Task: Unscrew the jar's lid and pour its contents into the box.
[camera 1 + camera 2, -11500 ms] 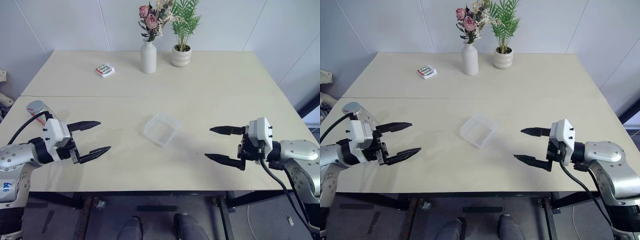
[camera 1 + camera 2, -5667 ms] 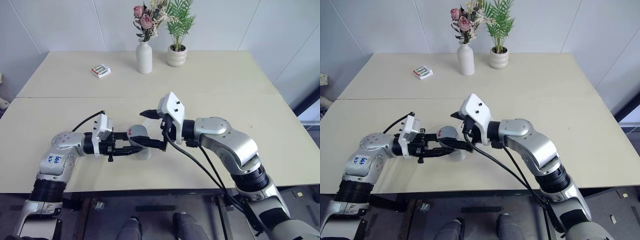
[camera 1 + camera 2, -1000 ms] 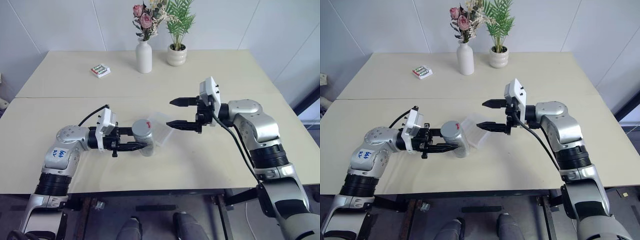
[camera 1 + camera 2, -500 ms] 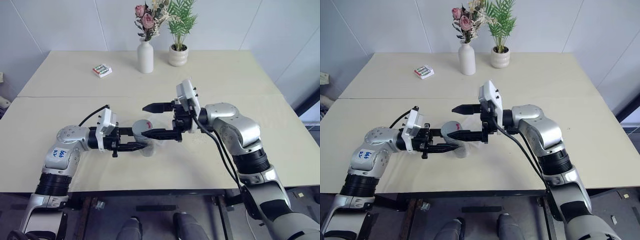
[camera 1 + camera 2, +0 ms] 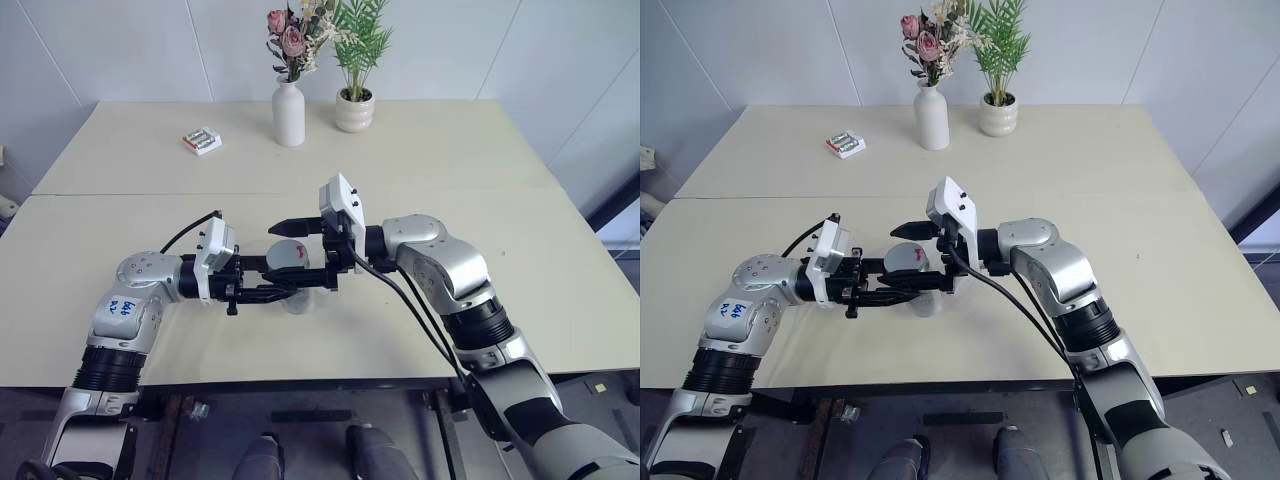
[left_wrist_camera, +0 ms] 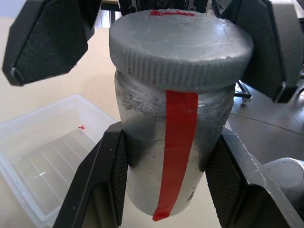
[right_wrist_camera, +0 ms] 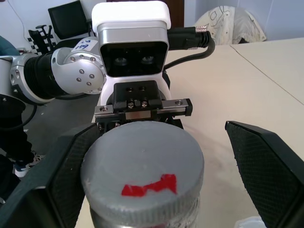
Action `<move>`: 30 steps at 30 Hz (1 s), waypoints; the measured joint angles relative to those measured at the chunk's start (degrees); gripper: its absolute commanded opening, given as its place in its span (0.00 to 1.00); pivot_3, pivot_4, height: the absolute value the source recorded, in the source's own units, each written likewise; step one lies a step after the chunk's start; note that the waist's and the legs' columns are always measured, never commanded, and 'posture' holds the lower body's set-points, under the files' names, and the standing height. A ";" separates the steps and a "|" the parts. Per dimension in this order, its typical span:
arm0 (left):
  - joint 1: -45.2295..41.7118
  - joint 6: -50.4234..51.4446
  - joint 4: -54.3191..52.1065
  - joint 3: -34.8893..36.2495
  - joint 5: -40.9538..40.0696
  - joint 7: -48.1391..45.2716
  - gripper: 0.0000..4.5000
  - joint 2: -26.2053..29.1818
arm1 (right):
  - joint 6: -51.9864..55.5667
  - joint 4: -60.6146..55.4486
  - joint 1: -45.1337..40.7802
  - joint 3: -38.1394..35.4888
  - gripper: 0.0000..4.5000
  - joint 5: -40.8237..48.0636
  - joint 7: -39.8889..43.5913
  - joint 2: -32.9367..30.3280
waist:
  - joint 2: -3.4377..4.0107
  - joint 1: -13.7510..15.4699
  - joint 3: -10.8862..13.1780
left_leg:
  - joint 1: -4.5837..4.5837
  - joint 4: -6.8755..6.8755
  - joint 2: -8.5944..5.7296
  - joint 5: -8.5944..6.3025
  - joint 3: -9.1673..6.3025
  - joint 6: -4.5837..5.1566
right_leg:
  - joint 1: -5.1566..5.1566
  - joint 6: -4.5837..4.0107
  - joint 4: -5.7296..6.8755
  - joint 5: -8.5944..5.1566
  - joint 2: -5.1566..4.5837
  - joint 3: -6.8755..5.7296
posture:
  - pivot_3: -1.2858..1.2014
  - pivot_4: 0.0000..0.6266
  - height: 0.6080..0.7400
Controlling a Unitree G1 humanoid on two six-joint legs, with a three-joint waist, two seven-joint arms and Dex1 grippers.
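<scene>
The silvery-grey jar (image 5: 289,264) with a red stripe is held upright just above the table, with my left gripper (image 5: 290,279) shut on its body. The ribbed grey lid (image 6: 180,42) with a red mark sits on the jar. My right gripper (image 5: 297,255) is open and reaches in from the right. Its black fingers (image 7: 268,164) stand on either side of the lid, with a gap showing between only one of them and it. The clear plastic box (image 6: 42,167) lies on the table just behind the jar. The contents are hidden inside the jar.
At the table's far side stand a white vase (image 5: 288,108) with flowers and a potted plant (image 5: 352,110). A small white pack (image 5: 202,141) lies at the far left. A seam (image 5: 120,194) runs across the table.
My right gripper has swung left from beside the box to the jar, and its open fingers now flank the lid. The left gripper has closed on the jar and brought it toward the middle of the table.
</scene>
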 measured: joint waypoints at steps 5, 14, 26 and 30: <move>0.00 0.00 0.00 0.00 0.01 0.08 0.43 0.00 | -0.07 0.15 -0.01 -0.01 0.99 0.00 0.11 -0.11 | 0.00 -0.02 0.00 | 0.00 0.01 0.00 0.00 0.00 0.00 | 0.00 0.00 0.02 0.00 0.01 0.00 | 0.52 0.24 1.00; 0.00 0.04 0.03 0.00 0.03 0.85 0.43 0.00 | 0.05 -0.21 -0.01 -0.76 0.99 0.76 1.58 -3.11 | 0.00 -0.03 0.00 | 0.00 0.00 0.00 0.00 0.00 0.00 | 0.00 0.00 0.00 0.00 0.01 0.00 | 0.52 0.24 1.00; 0.01 0.06 0.04 0.12 0.03 0.94 0.43 0.02 | 0.10 -0.88 0.66 -1.28 0.99 2.03 3.34 -6.71 | 0.00 0.00 0.00 | 0.00 0.01 0.00 0.00 0.01 0.00 | 0.00 0.00 0.00 0.00 0.00 0.00 | 0.52 0.24 1.00; 0.02 0.06 0.02 0.11 0.03 0.80 0.43 0.03 | 0.14 -1.26 0.95 -1.63 0.99 2.05 3.60 -8.30 | 0.00 0.05 0.00 | 0.00 0.01 0.00 0.00 0.00 0.00 | 0.01 0.00 0.00 0.00 0.00 0.00 | 0.52 0.24 1.00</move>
